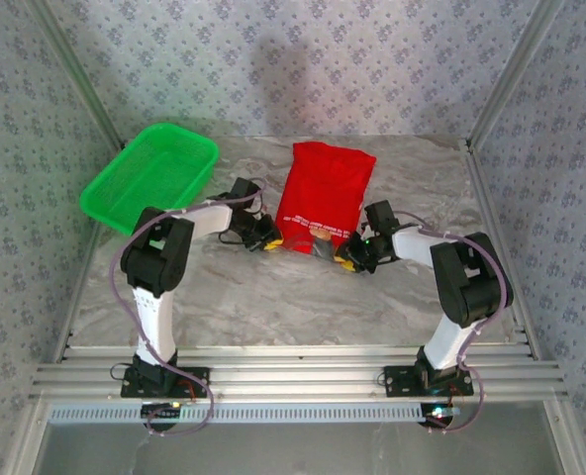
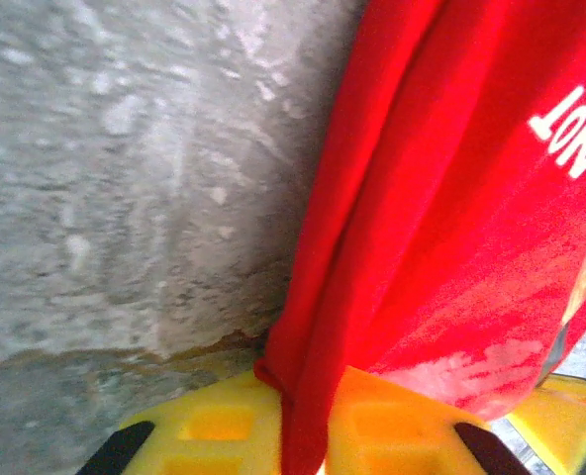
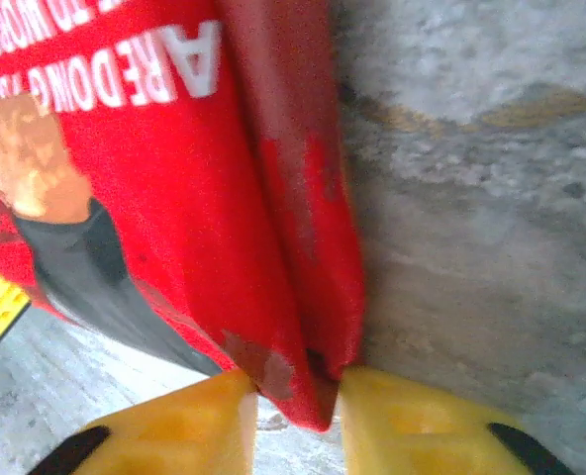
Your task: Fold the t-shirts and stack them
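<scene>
A bright red t-shirt [image 1: 323, 193] lies folded into a long strip on the marble table [image 1: 273, 307], its printed front up with white lettering. My left gripper [image 1: 271, 242] sits at its near-left corner. In the left wrist view the yellow fingers [image 2: 214, 426] pinch a bunched fold of the t-shirt [image 2: 451, 198], the left gripper [image 2: 308, 401] shut on it. My right gripper [image 1: 344, 262] is at the near-right corner. In the right wrist view the t-shirt [image 3: 174, 198] has its corner between the closing yellow fingertips [image 3: 412, 416] of the right gripper [image 3: 298, 391].
A green plastic basket [image 1: 149, 178] stands at the back left of the table, close behind the left arm. Patterned walls and metal frame posts enclose the table on three sides. Bare marble stretches between the shirt and the arm bases.
</scene>
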Action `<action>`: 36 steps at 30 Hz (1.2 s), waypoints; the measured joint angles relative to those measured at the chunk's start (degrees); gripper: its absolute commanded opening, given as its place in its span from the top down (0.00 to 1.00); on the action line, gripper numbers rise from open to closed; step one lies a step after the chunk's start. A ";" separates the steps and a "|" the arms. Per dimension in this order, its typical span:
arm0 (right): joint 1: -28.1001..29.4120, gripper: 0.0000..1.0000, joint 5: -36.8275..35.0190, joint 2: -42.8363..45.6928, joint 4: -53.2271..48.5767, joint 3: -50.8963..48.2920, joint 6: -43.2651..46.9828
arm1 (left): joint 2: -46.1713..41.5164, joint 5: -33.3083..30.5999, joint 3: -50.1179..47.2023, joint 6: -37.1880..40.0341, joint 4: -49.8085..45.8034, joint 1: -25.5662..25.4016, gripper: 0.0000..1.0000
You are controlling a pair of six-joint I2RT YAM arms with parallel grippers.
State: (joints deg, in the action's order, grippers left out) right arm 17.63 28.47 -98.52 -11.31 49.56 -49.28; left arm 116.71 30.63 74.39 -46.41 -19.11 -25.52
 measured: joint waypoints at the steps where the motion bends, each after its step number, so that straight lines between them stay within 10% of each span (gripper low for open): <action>1: 0.00 0.92 -0.35 0.07 -0.24 0.00 -0.09 | -0.02 -0.04 -0.20 0.48 0.28 -0.39 0.94; 15: 3.69 1.00 -2.58 21.92 -8.59 -8.35 -3.26 | -19.78 -2.16 -17.94 3.04 -2.05 -5.66 0.99; 26: 23.69 1.00 -8.26 42.88 -18.56 -18.29 -20.39 | -42.40 -5.31 -31.52 -5.86 -9.33 -14.75 0.98; 36: 22.80 1.00 -9.20 41.57 -26.40 -9.64 -22.47 | -48.87 -4.72 -28.55 -10.01 -15.19 -13.16 0.98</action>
State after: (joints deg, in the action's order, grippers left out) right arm 40.42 19.27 -56.95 -37.71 39.92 -71.75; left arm 67.83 25.91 45.84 -56.42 -34.30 -38.68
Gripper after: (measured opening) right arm 0.063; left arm 0.044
